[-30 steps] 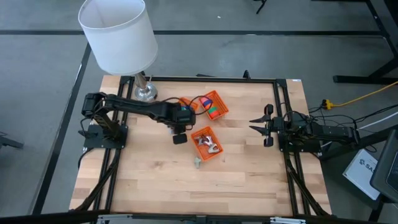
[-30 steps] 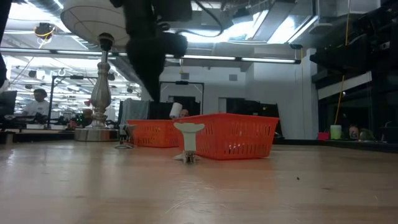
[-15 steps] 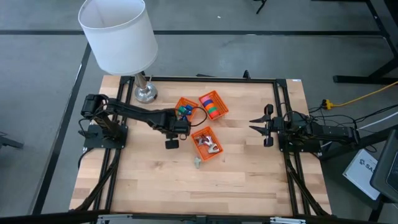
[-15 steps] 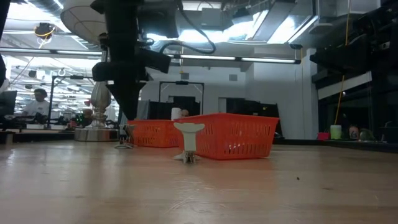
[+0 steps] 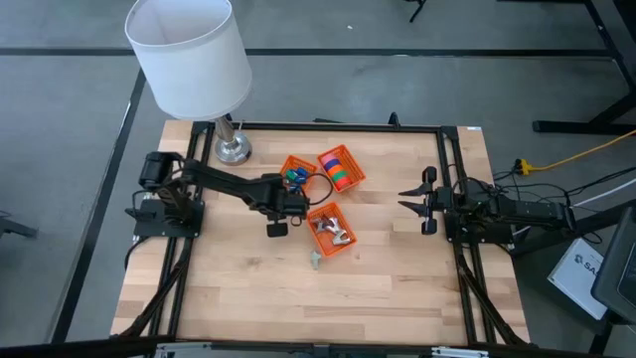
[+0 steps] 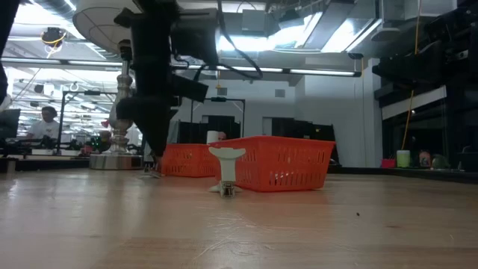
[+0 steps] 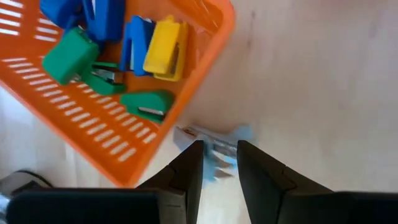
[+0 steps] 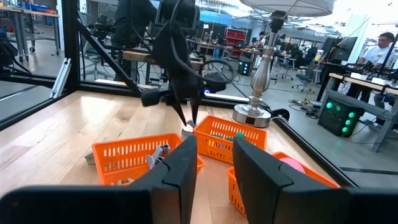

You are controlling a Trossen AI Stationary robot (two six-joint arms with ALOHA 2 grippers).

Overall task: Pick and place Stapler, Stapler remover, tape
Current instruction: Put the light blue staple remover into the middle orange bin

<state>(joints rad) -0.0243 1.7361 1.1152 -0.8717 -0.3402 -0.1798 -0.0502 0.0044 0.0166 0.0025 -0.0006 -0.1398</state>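
Both arms are showing matte black jointed links with black cables looping alongside; each pincer is carrying two dark, flat-sided fingers.

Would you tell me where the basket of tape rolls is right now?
In the high view, the basket of tape rolls sits toward the table's far side, right of the stapler basket.

Blue, yellow and green staplers (image 7: 134,46) lie jumbled in an orange basket (image 7: 93,140); coloured tape rolls (image 5: 340,171) fill a basket beside it.

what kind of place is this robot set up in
Probably a robotics lab or workshop hall. The right wrist view shows rows of workbenches with equipment and a seated person beyond the wooden table; the low view shows exposed ceiling ducts.
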